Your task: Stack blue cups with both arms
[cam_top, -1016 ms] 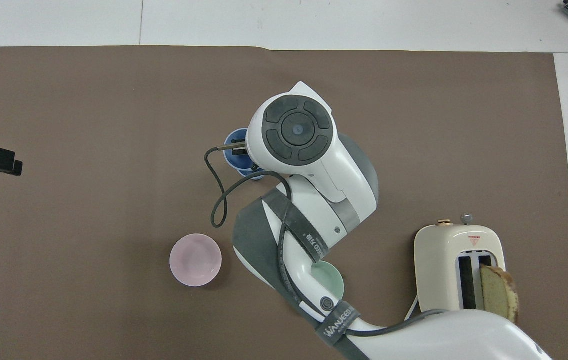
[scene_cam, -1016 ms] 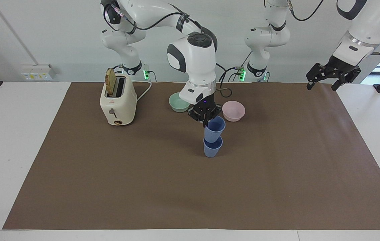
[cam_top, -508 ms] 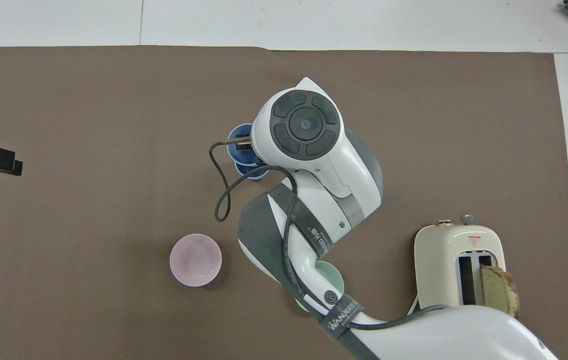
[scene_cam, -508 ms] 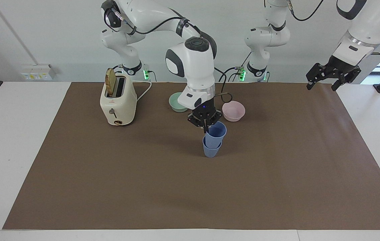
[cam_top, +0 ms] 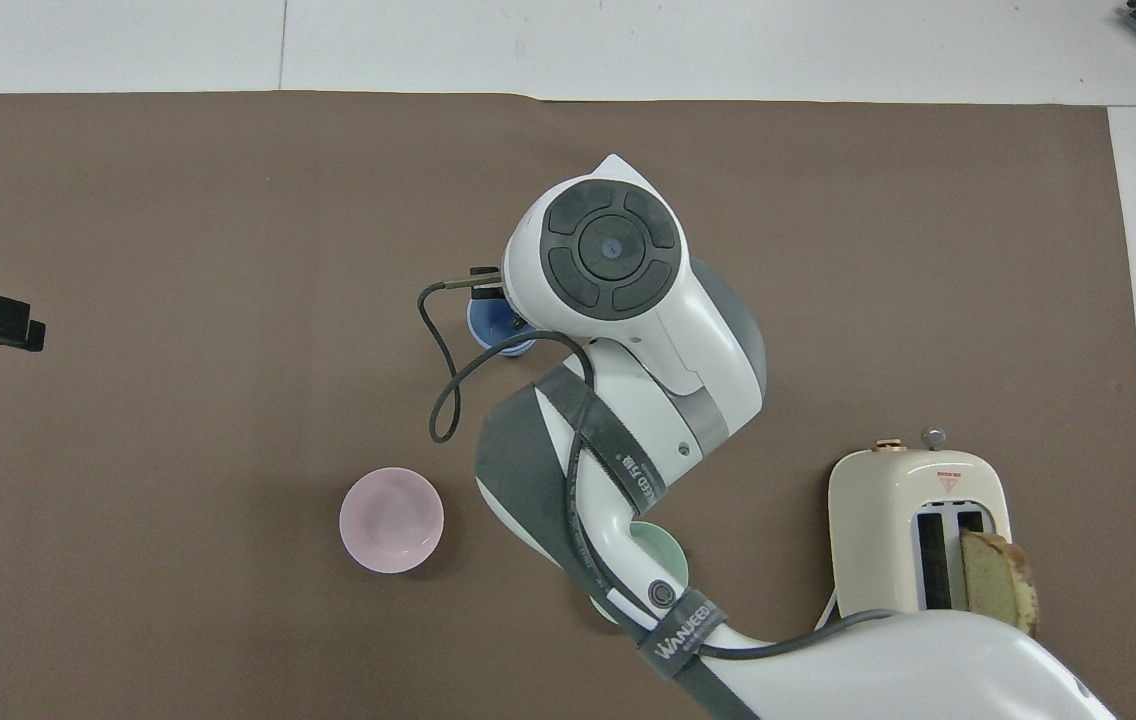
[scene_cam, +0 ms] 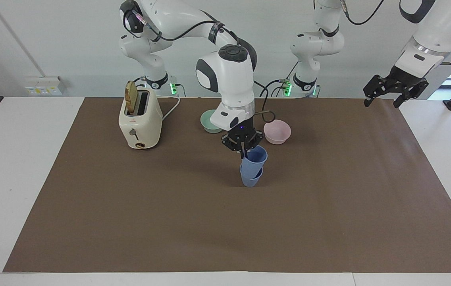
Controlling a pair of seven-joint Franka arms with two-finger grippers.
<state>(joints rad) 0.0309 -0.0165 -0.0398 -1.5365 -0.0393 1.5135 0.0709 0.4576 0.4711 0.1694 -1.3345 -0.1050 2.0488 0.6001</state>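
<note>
right gripper (scene_cam: 243, 151) has just let go of the upper blue cup (scene_cam: 254, 159), nested upright in the lower blue cup (scene_cam: 250, 179) mid-table, straight below its jaws; left gripper (scene_cam: 384, 94) waits open.

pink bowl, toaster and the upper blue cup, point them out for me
pink bowl (scene_cam: 277, 131), facing view, inside of the bowl
toaster (scene_cam: 140, 119), facing view, cream front wall
upper blue cup (scene_cam: 254, 159), facing view, outer wall below the rim
</note>
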